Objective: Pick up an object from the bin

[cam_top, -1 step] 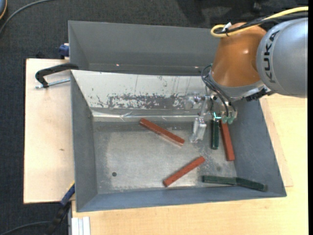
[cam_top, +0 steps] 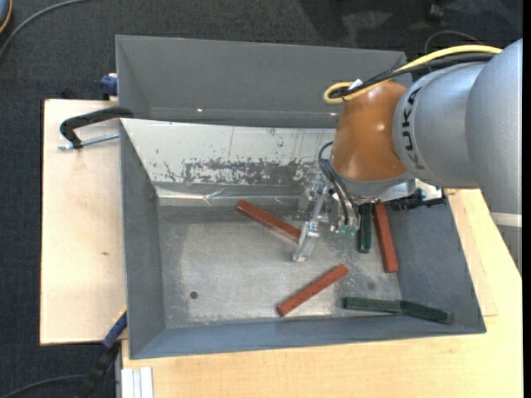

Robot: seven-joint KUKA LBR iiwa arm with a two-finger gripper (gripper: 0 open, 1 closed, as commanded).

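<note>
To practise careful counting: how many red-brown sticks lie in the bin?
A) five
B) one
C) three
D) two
C: there is a left stick running up-left from the gripper, a front stick below the gripper, and a right stick standing beside a green stick.

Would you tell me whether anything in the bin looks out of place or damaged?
Nothing stands out: the red sticks and green sticks lie loose in the bin, whose back wall shows only scuff marks.
</note>
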